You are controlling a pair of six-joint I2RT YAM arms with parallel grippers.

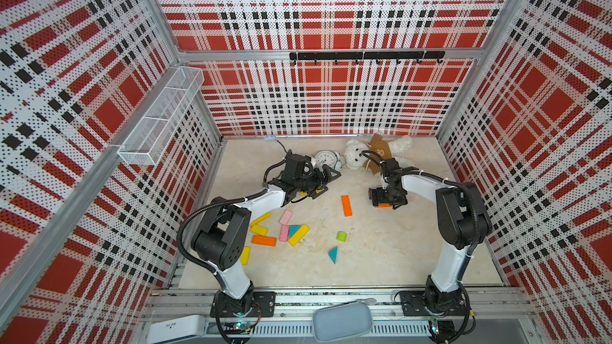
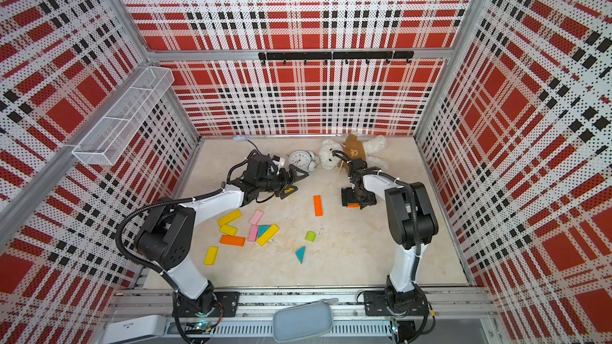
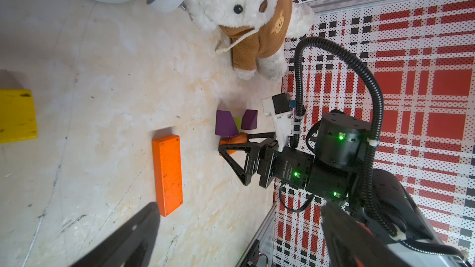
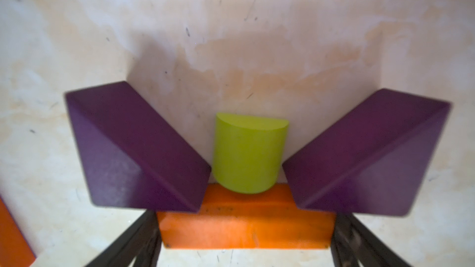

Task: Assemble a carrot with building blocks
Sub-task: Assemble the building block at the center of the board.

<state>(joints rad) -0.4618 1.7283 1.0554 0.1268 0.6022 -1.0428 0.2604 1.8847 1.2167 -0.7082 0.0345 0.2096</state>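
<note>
1. Two arms worked over the pale tabletop (image 1: 397, 253). My left gripper (image 1: 326, 183) hung with its fingers spread wide and nothing between them, a yellow wooden block (image 3: 16, 115) lying under it near the white alarm clock (image 1: 323, 159).
2. My right gripper (image 1: 384, 200) was down at the table, its fingers pinching an orange wooden bar (image 4: 244, 227) by its two ends. The bar lay flat.
3. A lime-green half-round wooden stub (image 4: 246, 152) sat against the bar's long edge facing away from the gripper, its curved end touching the bar.
4. One purple wooden triangle (image 4: 133, 150) and a second purple wooden triangle (image 4: 359, 155) flanked the stub, splayed outward, each meeting a corner of the bar.
5. A second orange wooden bar (image 1: 346, 205) lay alone between the arms.
6. A cluster of yellow, pink and orange wooden bars (image 1: 264, 240) lay near the left arm, with a teal wooden triangle (image 1: 293, 230) wedged among them.
7. Apart from the cluster, I saw a second lime-green stub (image 1: 341, 236) and a second teal triangle (image 1: 333, 254) lying close together.
8. A white teddy bear in a brown top (image 1: 356, 158) lay at the back, beside the clock.
</note>
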